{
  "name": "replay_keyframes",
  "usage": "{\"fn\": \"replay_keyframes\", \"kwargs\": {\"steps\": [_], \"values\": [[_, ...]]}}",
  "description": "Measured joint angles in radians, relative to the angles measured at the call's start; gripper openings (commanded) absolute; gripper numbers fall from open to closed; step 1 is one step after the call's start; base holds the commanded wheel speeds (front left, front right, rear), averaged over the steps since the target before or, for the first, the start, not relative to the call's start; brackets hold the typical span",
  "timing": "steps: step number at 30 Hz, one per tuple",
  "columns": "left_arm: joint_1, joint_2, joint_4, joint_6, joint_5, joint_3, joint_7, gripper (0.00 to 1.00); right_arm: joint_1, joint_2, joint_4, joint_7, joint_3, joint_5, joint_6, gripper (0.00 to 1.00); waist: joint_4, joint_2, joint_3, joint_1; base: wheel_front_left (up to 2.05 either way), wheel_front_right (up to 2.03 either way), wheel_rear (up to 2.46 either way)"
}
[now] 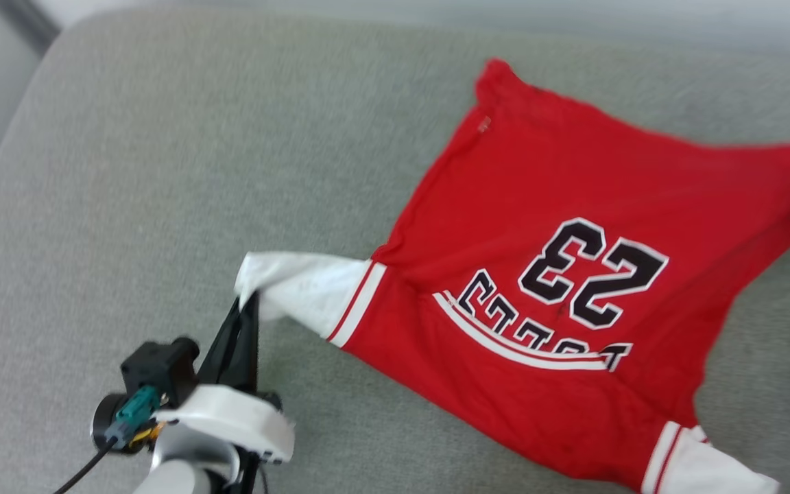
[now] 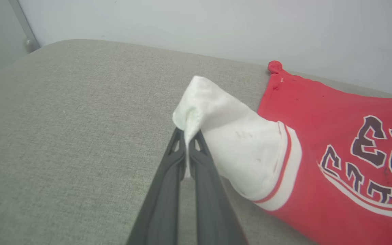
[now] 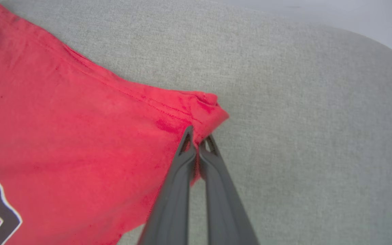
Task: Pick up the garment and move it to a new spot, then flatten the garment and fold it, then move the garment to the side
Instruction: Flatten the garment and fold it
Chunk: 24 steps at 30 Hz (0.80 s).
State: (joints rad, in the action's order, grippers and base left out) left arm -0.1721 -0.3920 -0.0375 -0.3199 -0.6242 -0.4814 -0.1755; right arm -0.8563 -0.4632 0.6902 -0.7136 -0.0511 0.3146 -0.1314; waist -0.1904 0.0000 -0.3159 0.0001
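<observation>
Red against grey from the head: found the garment (image 1: 539,226) spread print-up across the cushion's (image 1: 162,171) right half, reaching toward its far edge, one white sleeve (image 1: 299,288) held out leftward by the left gripper (image 1: 247,302). From the left wrist: saw fingers (image 2: 170,177) closed on that sleeve's tip, pale wall (image 2: 182,20) behind the far edge. From the right wrist: saw the right gripper (image 3: 198,143) pinched on a red hem corner. Judged both bites shallow; could slip under uneven pull, or drag on the rough weave.
</observation>
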Motion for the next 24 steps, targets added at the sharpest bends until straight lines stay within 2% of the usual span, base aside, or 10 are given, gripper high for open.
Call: {"fn": "replay_keyframes", "kwargs": {"steps": [7, 13, 17, 21, 24], "values": [[0.104, -0.033, 0.039, -0.037, -0.037, 0.042, -0.002, 0.0, 0.29, -0.046, -0.192, -0.039, -0.027, 0.123, 0.0, 0.0, 0.068, 0.0, 0.127, -0.0002, 0.0, 0.0, 0.0], [0.167, -0.058, 0.044, -0.077, -0.058, 0.088, -0.009, 0.0, 0.609, -0.021, -0.385, -0.087, 0.039, 0.158, 0.0, 0.0, 0.159, 0.0, 0.203, -0.0003, 0.0, 0.0, 0.0], [0.196, -0.065, 0.044, -0.086, -0.067, 0.104, -0.014, 0.0, 0.833, 0.051, -0.497, -0.101, 0.106, 0.137, 0.0, 0.0, 0.21, 0.0, 0.241, -0.0003, 0.0, 0.0, 0.0], [0.223, -0.069, 0.045, -0.095, -0.075, 0.107, -0.013, 0.0, 1.038, 0.16, -0.579, -0.134, 0.155, 0.104, 0.0, 0.0, 0.245, 0.0, 0.274, -0.0004, 0.0, 0.0, 0.0], [0.227, -0.079, 0.045, -0.098, -0.069, 0.099, -0.003, 0.0, 1.129, 0.248, -0.628, -0.146, 0.184, 0.083, 0.0, 0.0, 0.266, 0.0, 0.284, -0.0005, 0.0, 0.0, 0.0]]}}
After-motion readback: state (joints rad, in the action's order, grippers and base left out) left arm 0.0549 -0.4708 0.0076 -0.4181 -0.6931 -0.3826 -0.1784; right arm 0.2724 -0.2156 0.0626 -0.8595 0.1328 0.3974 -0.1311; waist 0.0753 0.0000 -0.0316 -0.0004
